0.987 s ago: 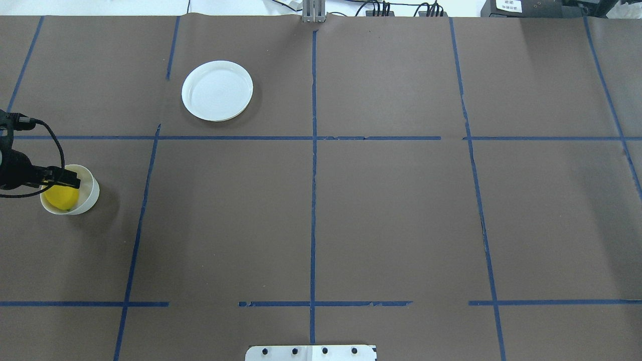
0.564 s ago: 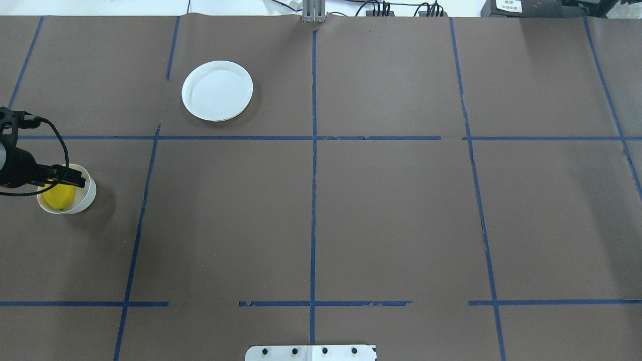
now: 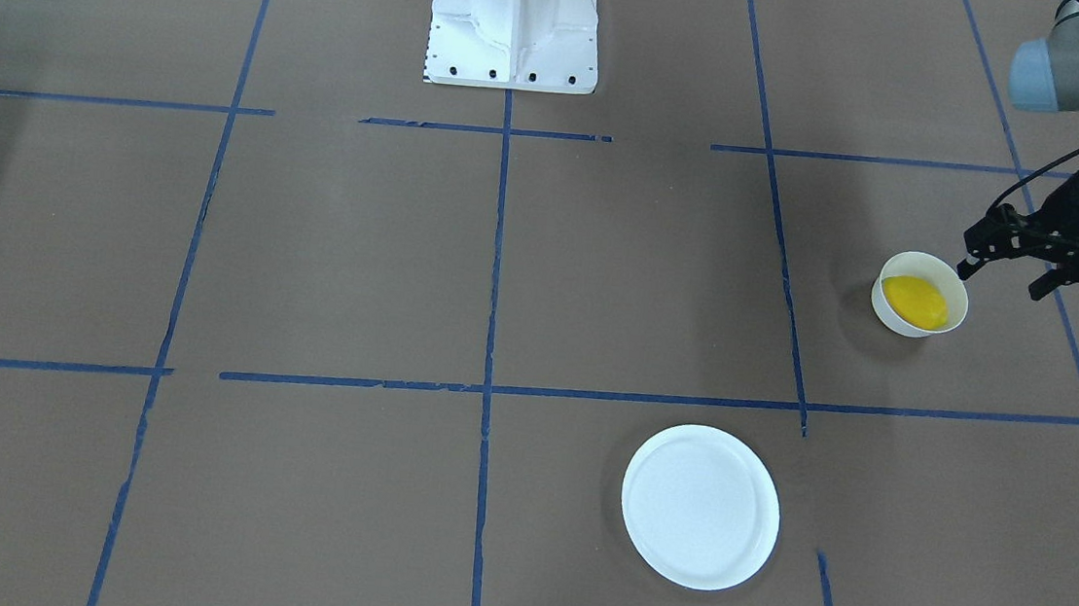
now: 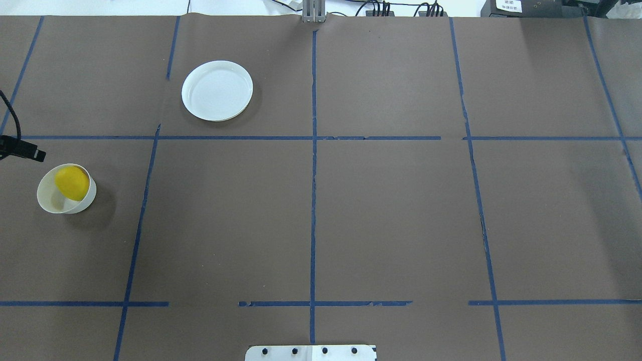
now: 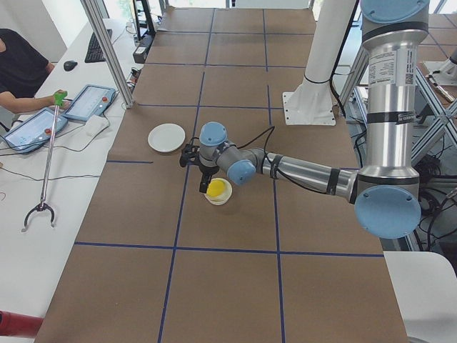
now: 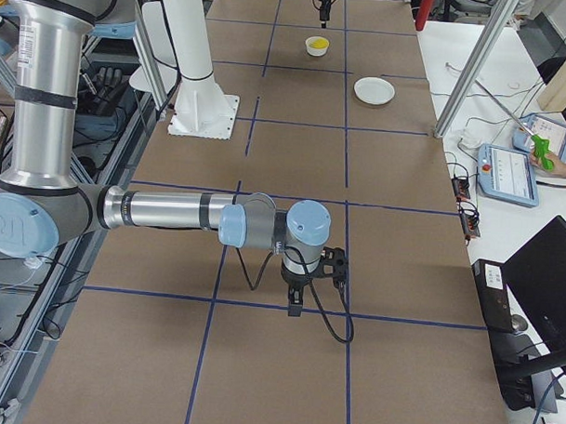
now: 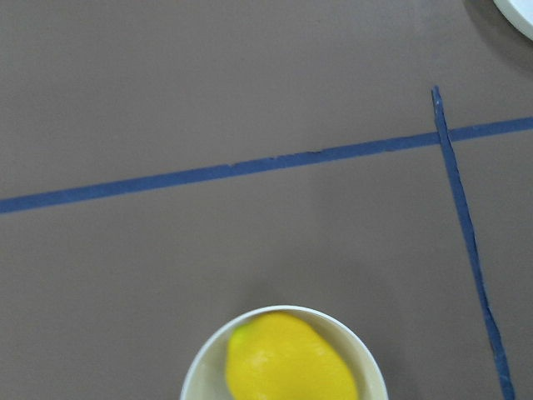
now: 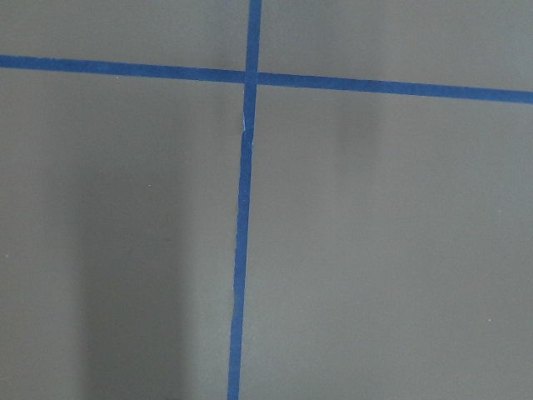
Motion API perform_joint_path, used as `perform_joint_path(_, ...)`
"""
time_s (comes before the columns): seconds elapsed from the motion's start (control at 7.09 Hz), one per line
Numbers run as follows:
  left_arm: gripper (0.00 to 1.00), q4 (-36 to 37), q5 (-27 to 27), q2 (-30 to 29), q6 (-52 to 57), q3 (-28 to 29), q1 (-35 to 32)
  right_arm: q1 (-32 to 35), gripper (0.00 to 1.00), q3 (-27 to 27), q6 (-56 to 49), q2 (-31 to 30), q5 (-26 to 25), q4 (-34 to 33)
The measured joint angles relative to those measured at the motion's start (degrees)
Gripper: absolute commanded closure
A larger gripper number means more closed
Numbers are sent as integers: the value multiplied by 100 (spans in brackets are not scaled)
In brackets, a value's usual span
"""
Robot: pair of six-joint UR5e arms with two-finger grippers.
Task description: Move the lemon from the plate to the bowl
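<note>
The yellow lemon (image 3: 915, 302) lies inside the small white bowl (image 3: 890, 318), and nothing touches it. It shows in the overhead view (image 4: 71, 183) against the bowl's far wall (image 4: 50, 198), and in the left wrist view (image 7: 287, 362). My left gripper (image 3: 1003, 276) is open and empty. It hangs above the table just beside the bowl's rim, on the robot's outer left. One of its fingertips (image 4: 31, 152) shows at the overhead view's left edge. The white plate (image 4: 217, 91) is empty. My right gripper (image 6: 294, 304) is far from all this, and I cannot tell whether it is open or shut.
Brown paper with blue tape lines covers the table. The robot's white base (image 3: 515, 23) stands at the table's middle near edge. An operator with a grabber stick (image 5: 44, 168) sits at a side desk beyond the table's far side.
My left gripper was over the bowl around the lemon. It has let go and drawn back off the bowl toward the left edge. The lemon now rests against the bowl's far wall.
</note>
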Motion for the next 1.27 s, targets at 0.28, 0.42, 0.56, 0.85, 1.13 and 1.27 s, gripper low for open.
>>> perform_joint_path(0.28, 0, 978, -156, 27, 1553, -33, -788, 0, 0, 0, 0, 0, 0, 0)
perform_joint_path(0.42, 0, 1475, -188, 57, 2333, 28, -1182, 0, 0, 0, 0, 0, 0, 0)
perform_joint_path(0.56, 0, 1905, -201, 106, 2943, 111, -1531, 0, 0, 0, 0, 0, 0, 0)
perform_joint_path(0.85, 0, 2720, -268, 202, 3528, 202, -2041, 0, 0, 0, 0, 0, 0, 0)
perform_joint_path(1.13, 0, 3071, -378, 255, 3630, 255, -2186, 0, 0, 0, 0, 0, -4, 0)
perform_joint_path(1.27, 0, 3110, -391, 305, 3721, 274, -2238, 0, 0, 0, 0, 0, -2, 0)
